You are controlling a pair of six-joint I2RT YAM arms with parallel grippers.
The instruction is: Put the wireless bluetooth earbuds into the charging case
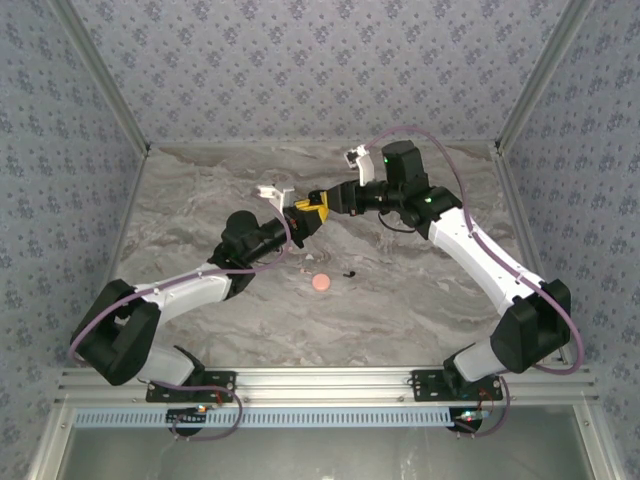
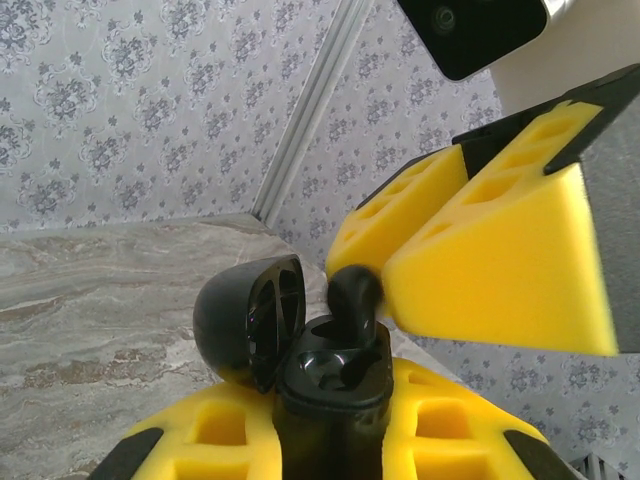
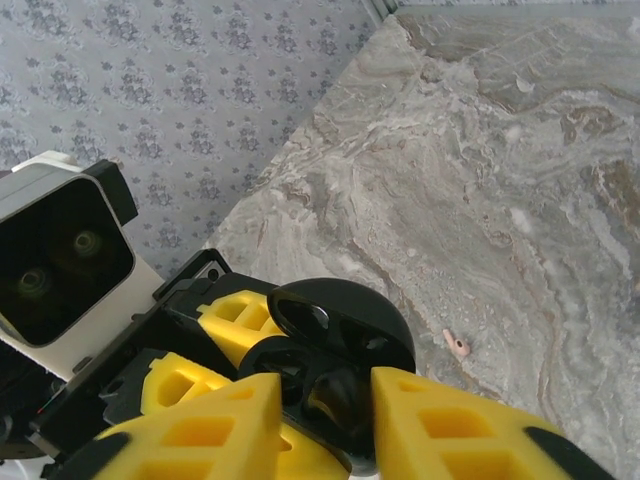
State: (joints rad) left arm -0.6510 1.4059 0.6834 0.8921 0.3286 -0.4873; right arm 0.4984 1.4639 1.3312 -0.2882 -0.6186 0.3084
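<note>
**Earbud meets case**

The left gripper (image 2: 332, 432) clamps the open case (image 2: 335, 378) upright, apparently to present its sockets. The right gripper (image 3: 328, 392) pinches one earbud (image 2: 352, 296) at the case's mouth. The second earbud (image 1: 348, 272) lies on the table (image 1: 430, 265), near the case on the side towards the arm bases.

Left end effector (image 1: 303, 218) meets right end effector (image 1: 320, 204), clamped.

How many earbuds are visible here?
2. One earbud is pinched by the right gripper, over the open case held by the left gripper. The other lies on the table near the pink disc. None seems hidden.
</note>
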